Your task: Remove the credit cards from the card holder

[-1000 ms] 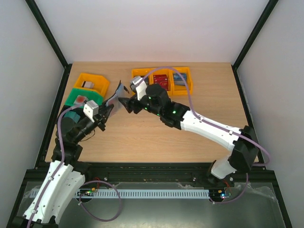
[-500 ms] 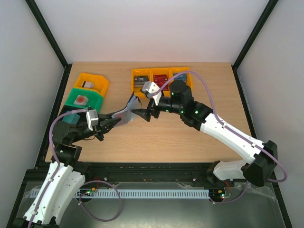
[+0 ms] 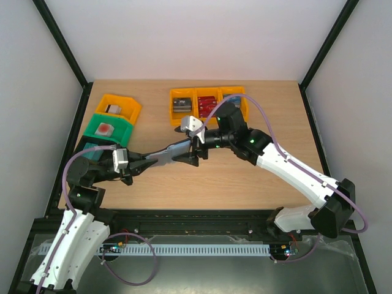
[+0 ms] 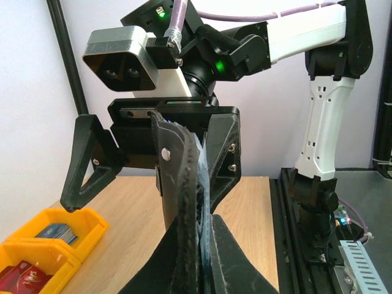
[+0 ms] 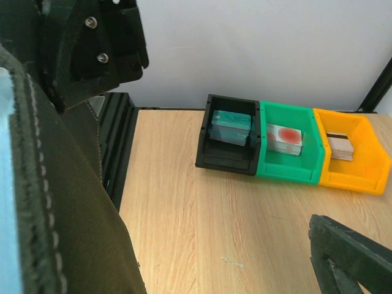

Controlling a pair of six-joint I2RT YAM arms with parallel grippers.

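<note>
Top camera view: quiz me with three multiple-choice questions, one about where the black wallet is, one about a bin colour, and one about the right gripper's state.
1. Where is the black leather-like folding card holder?
A. Lying in a plastic bin.
B. Held above the wooden table, between the left gripper and the right gripper.
C. Flat on the table's far right corner.

2. In the row of three small plastic bins, what colour is the middle one, between the black bin and the orange bin?
A. Blue.
B. Green.
C. White.

3. How do the right gripper's jaws stand?
A. Open, straddling the holder's edge.
B. Shut on a loose card.
C. Out of view.

Answers:
1. B, the holder hangs between both grippers, clamped by the left one.
2. B, the green bin sits mid-row.
3. A, its fingers stand far apart in the left wrist view.
</note>
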